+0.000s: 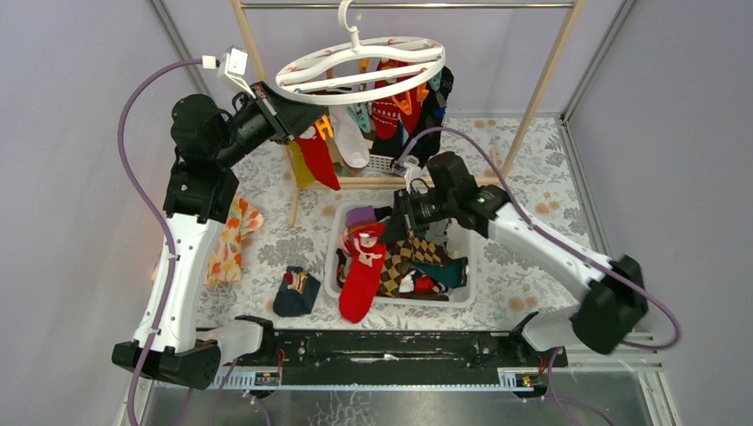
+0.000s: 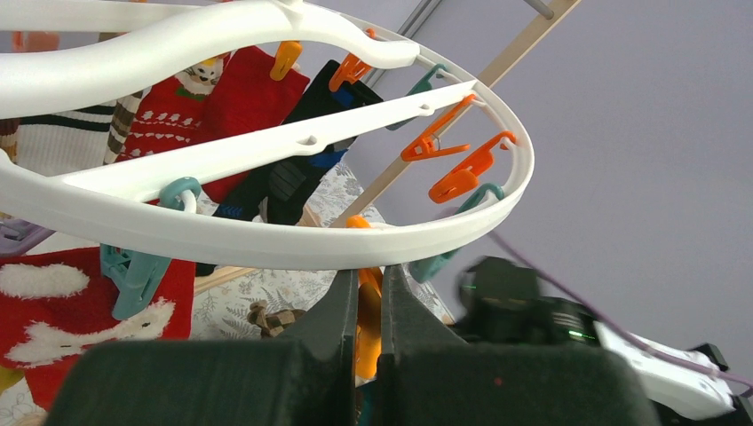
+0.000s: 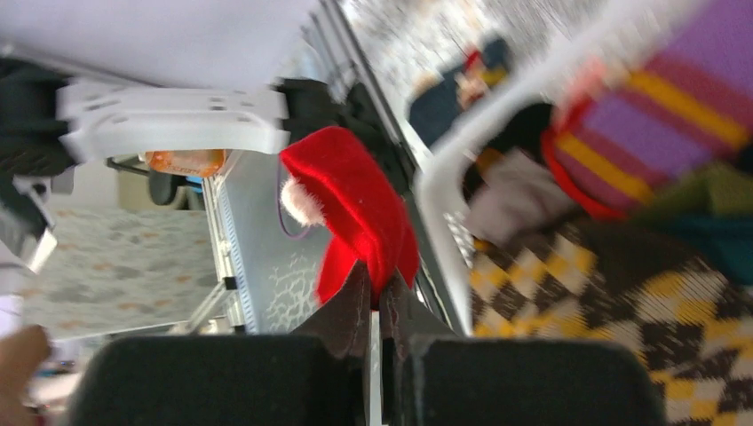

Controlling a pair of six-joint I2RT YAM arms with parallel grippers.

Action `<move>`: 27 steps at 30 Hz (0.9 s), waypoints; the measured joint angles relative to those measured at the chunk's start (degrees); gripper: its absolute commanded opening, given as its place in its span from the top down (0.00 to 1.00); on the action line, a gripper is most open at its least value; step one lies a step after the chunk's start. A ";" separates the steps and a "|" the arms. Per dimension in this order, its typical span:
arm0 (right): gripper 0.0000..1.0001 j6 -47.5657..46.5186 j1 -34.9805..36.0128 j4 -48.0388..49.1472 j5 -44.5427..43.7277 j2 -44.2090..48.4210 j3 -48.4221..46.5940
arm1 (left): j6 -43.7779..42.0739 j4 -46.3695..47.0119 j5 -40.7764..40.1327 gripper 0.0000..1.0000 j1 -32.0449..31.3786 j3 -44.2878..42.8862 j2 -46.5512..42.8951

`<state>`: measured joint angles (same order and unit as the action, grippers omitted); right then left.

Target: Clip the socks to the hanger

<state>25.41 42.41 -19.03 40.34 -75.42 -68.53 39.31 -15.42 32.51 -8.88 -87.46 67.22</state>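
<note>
The left gripper (image 2: 368, 286) is raised to the underside of the hanger (image 2: 222, 235), its 2 fingers pinched tight on an orange clip (image 2: 367, 324) that dangles from the white ring directly above the fingertips. To the left of this gripper, a red sock with white patches (image 2: 53, 306) hangs from a teal clip (image 2: 133, 275). Ahead of it and higher up, beyond the cross bar, more hung socks (image 2: 222, 98) show in red and black. Further orange and teal clips dangle along the rim ahead and to the gripper's right with nothing in them. The hanger itself hooks over the metal rod of a wooden rack (image 1: 550, 62) at the far side of the worktop (image 1: 533, 195). The right gripper (image 3: 373, 288) is low over a white basket (image 1: 404, 303), closed on the fabric of a red sock (image 3: 355, 204), which stretches forward from the fingertips and carries a white pom. To this gripper's right, inside the basket, lie a brown argyle sock (image 3: 622, 302) and, further ahead, a purple striped sock (image 3: 666, 98), both blurred. Beyond the basket rim from this gripper, a dark blue sock (image 1: 296, 291) sits on the worktop. A flowered cloth (image 1: 233, 240) lies near the left arm's lower link.
</note>
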 measured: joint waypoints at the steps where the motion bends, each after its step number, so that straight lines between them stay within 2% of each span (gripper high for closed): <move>1: 1.00 0.46 -0.92 -0.09 0.96 -2.64 1.73 | 0.00 0.00 0.04 1.00 0.00 0.07 -0.04; 3: 0.99 0.59 -5.53 -0.48 2.14 -8.09 3.41 | 0.00 0.02 0.07 1.00 0.00 0.13 -0.07; 4: 0.96 0.59 -7.02 -0.48 2.38 -10.14 3.85 | 0.00 0.02 0.09 1.00 0.00 0.20 -0.07; 8: 0.64 1.75 -11.98 2.14 2.14 -13.92 6.45 | -0.02 0.04 0.13 1.00 0.00 0.37 -0.07; 11: 0.49 4.46 -12.70 8.66 2.14 -13.29 9.35 | -0.02 0.04 0.35 1.00 0.00 0.42 -0.07; 13: 0.44 6.97 -12.68 14.29 2.19 -12.31 12.22 | -0.02 0.04 0.52 1.00 0.00 0.42 -0.07; 21: 0.42 16.79 -12.66 33.09 -0.55 -6.88 23.56 | -0.02 0.44 0.81 1.00 0.00 0.92 -0.07; 27: 0.52 19.47 -12.66 42.21 -2.43 -5.29 25.83 | 0.00 0.46 1.07 1.00 0.00 1.14 -0.07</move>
<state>44.88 29.76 23.18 37.91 -80.71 -42.70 39.31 -14.96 33.58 -8.88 -86.32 67.16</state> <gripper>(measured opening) 0.513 0.069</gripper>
